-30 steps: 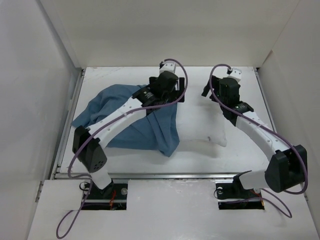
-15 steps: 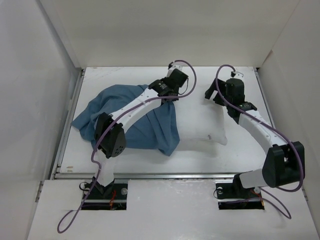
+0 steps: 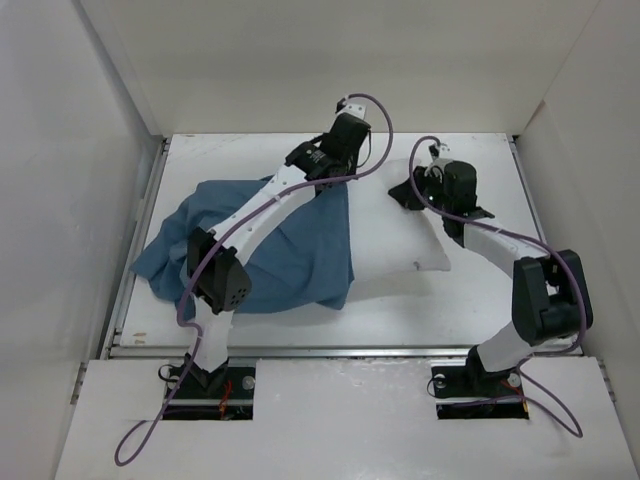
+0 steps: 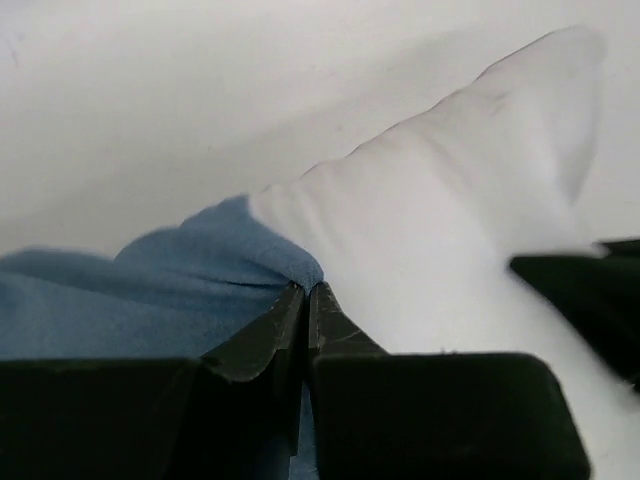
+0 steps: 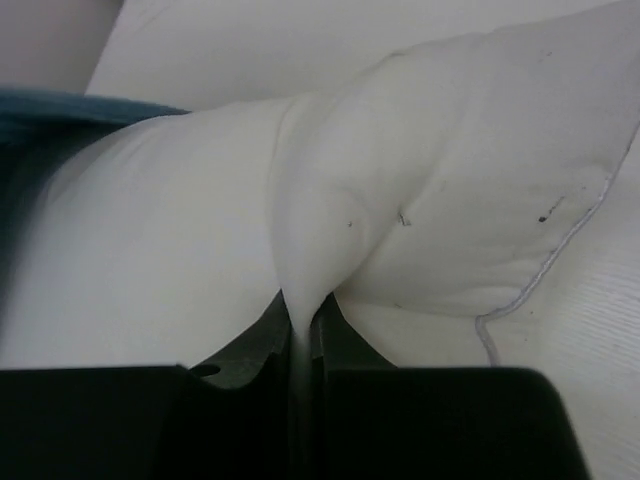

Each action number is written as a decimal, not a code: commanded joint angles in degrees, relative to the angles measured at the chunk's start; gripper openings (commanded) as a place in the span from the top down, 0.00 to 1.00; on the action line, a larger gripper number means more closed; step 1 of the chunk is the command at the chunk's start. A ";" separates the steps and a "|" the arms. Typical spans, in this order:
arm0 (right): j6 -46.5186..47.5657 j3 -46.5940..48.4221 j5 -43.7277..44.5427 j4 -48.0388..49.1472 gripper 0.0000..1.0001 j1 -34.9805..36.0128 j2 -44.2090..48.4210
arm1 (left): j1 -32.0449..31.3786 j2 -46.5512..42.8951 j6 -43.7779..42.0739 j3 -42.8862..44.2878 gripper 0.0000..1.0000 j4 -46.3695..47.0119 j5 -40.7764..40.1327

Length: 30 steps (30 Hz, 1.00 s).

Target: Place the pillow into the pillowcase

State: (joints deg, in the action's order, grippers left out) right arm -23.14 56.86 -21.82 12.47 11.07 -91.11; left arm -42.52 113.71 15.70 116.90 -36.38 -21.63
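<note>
The left gripper [image 4: 306,292] was clenched on the edge of the pillowcase [image 3: 300,255], just where the blue cloth met the pillow [image 3: 400,240]. The right gripper [image 5: 302,318] pinched a thin fold of the pillow between its closed jaws. The pillow, white, smooth and puffy, lay on the table [image 3: 400,310]. Its left part was under the thin, wrinkled pillowcase and its right end was bare.
</note>
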 commanded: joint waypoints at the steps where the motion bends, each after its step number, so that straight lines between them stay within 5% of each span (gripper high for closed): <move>1: 1.25 -7.26 -16.23 14.84 0.94 6.31 4.96 | -0.19 -0.86 -3.22 7.89 1.00 5.44 8.42; 9: 4.07 -10.10 -15.54 28.55 1.00 19.76 5.43 | -5.90 4.84 -4.01 19.49 1.00 7.73 22.49; 15: -11.56 -13.35 -7.47 56.77 1.00 24.09 -2.48 | -8.54 5.56 -1.55 22.23 1.00 8.88 31.30; 22: -18.35 -21.77 0.80 59.34 1.00 17.07 -0.92 | -13.02 -4.45 -2.08 6.96 1.00 9.74 26.03; 24: -18.35 -23.63 2.83 54.80 0.91 15.48 3.73 | -13.64 -7.97 -2.08 1.43 0.99 9.75 23.66; 25: -17.65 -24.33 5.19 52.50 0.85 14.95 5.57 | -13.64 -8.94 -1.47 -0.25 0.85 9.75 23.65; 26: -17.04 -24.95 7.04 49.61 0.78 14.95 7.51 | -13.64 -10.42 -1.47 -1.75 0.42 9.75 22.87; 27: -14.16 -25.57 8.45 42.97 0.56 14.95 11.62 | -13.64 -11.14 -0.86 -4.29 0.20 9.75 22.16; 28: -12.83 -25.57 10.03 38.46 0.48 14.95 13.75 | -13.64 -11.84 -0.85 -5.44 0.00 9.75 20.41; 30: -10.19 -24.17 17.23 29.32 0.36 14.95 20.05 | -14.17 -14.46 1.24 -7.38 0.00 8.35 17.60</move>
State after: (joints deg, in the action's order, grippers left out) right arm -37.08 29.23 -10.87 51.75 24.51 -78.52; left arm -52.64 105.14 12.84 112.03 -30.87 -8.47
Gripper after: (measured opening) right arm 0.604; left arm 0.988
